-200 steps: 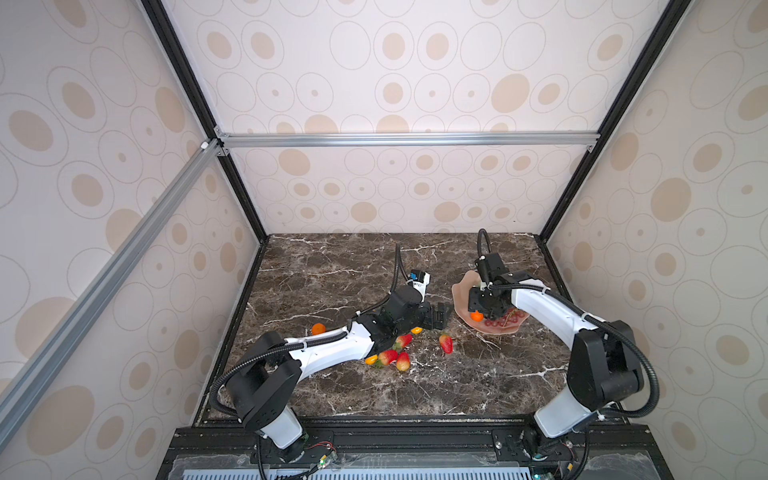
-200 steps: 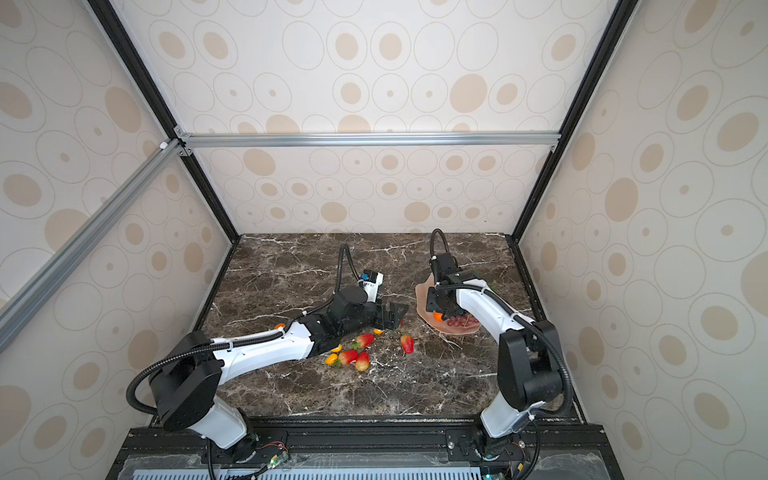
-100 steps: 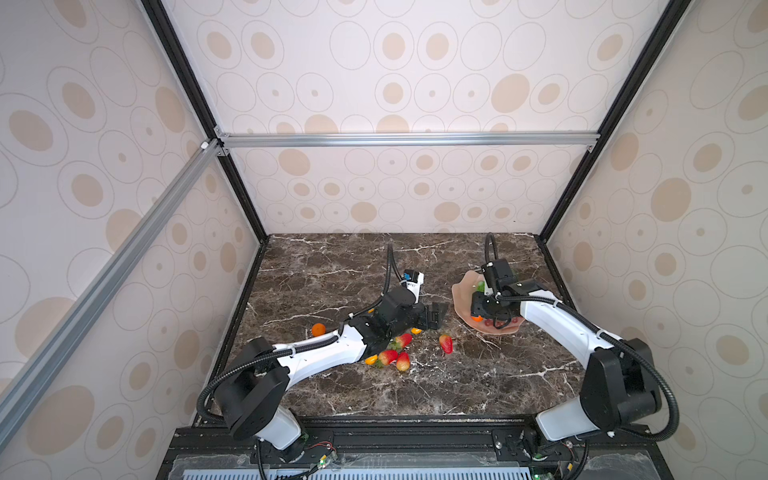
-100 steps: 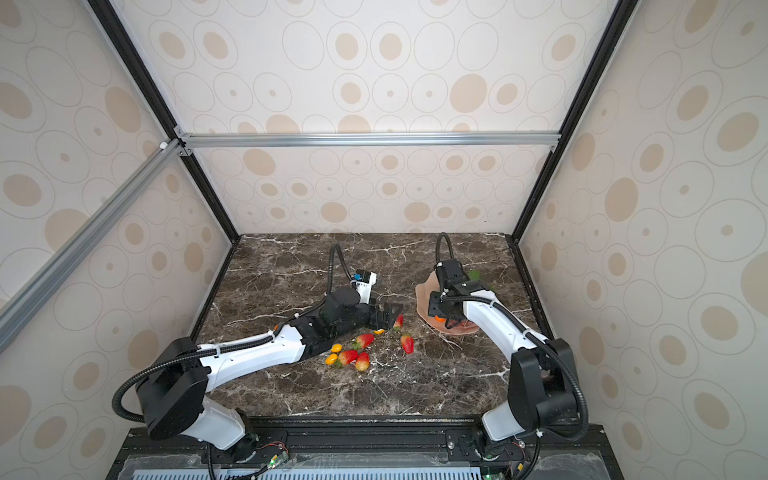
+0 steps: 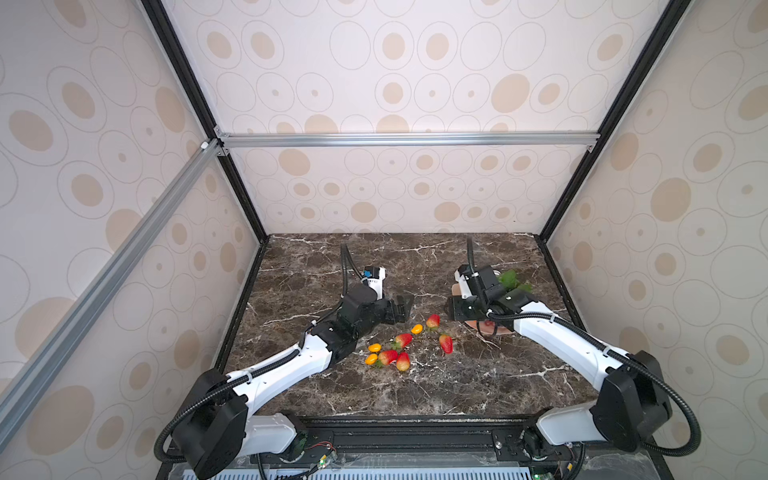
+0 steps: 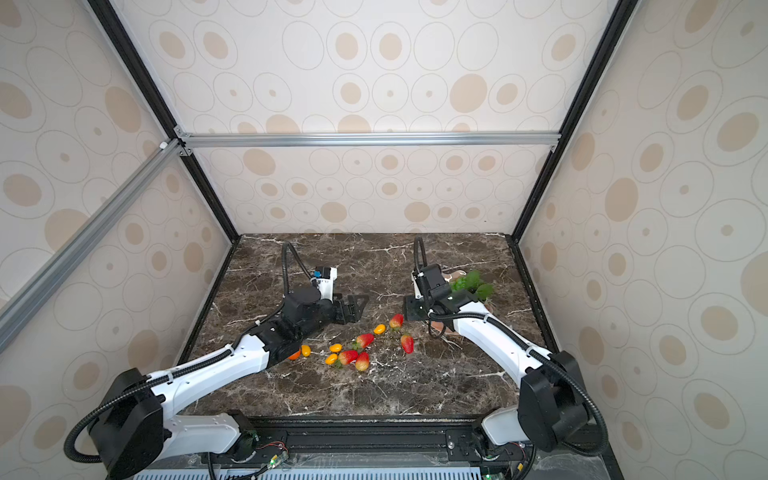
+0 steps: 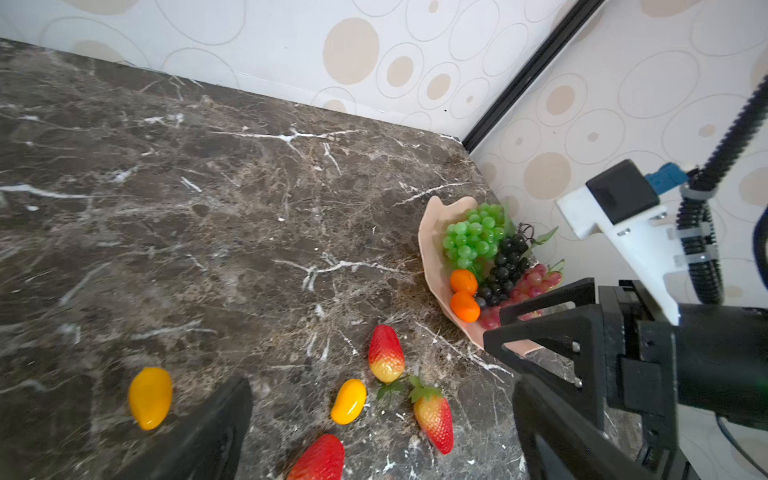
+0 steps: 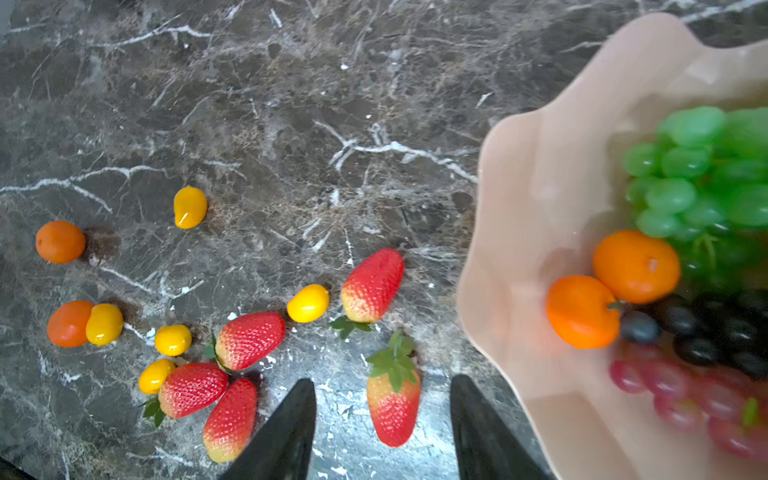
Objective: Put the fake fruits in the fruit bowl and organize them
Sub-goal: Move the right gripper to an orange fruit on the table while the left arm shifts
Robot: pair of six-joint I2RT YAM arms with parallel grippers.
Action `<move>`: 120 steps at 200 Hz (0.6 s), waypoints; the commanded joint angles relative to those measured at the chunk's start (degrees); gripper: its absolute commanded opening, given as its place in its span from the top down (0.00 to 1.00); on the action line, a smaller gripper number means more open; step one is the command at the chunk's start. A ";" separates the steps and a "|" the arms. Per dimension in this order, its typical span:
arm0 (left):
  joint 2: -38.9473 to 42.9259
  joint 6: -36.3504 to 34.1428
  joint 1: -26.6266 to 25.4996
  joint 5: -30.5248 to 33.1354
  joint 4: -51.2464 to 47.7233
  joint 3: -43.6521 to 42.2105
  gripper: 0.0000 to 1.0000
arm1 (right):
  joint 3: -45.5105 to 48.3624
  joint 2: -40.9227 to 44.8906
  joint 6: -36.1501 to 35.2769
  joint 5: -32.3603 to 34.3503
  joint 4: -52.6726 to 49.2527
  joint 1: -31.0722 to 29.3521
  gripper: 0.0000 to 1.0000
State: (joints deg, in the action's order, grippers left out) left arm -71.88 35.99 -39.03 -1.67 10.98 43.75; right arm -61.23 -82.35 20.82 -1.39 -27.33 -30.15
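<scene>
We find the fruit bowl (image 7: 430, 249) already loaded with the bulky pieces: green grapes (image 7: 473, 237), dark grapes (image 7: 509, 266), red grapes (image 7: 536, 282) and two oranges (image 7: 463, 282) tucked against its rim, likely so the bunches anchor the pile. Loose strawberries (image 8: 249, 340) and small yellow fruits (image 8: 307, 303) lie on the table (image 8: 291, 124) just beside the bowl. Our right gripper (image 8: 382, 384), about half open and empty, hangs beside the bowl framing one strawberry (image 8: 392, 411), which we judge it means to take. Our left gripper (image 5: 406, 308), wide open and empty, hovers farther from the bowl

Bright even light, soft shadows, wide-angle bending, fruit bowl (image 8: 540, 187) blurred close-up
</scene>
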 commanded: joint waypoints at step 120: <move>23.39 1.61 26.47 -7.82 -20.24 -7.01 0.01 | -23.73 -28.33 -0.72 -3.70 7.19 -23.56 0.46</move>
State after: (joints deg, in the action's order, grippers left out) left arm -50.13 36.71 -16.47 -6.26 -2.87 36.69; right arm -81.58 -107.53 19.09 -2.96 -22.15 -51.70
